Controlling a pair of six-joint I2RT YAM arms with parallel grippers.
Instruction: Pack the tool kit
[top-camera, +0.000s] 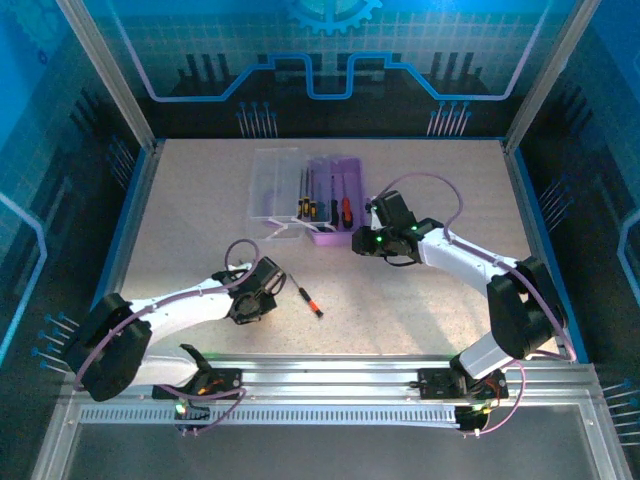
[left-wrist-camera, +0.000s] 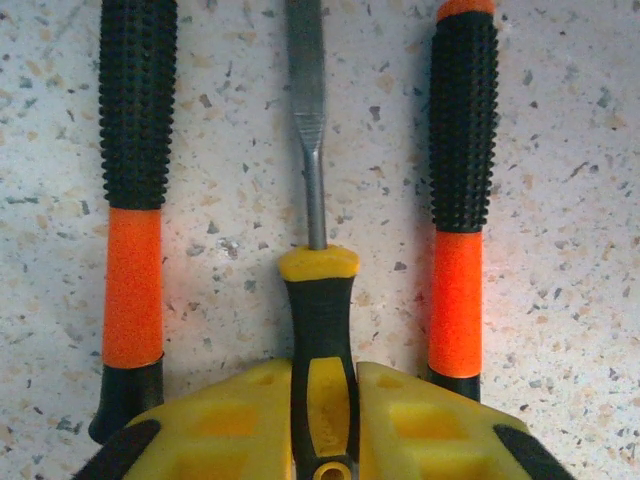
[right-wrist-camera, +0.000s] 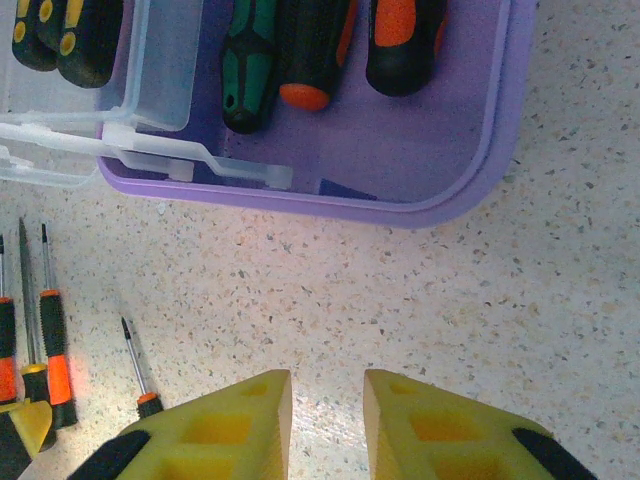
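Speckled tabletop (top-camera: 200, 200), blue walls (top-camera: 420, 40); left jaws clasp a screwdriver (left-wrist-camera: 320, 330), right jaws apparently ajar.

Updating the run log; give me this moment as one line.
left gripper: shut on screwdriver on table | right gripper: open, empty, near case | case: open, partly packed

Screwdriver (left-wrist-camera: 318, 268) tip off-frame, L wrist cam
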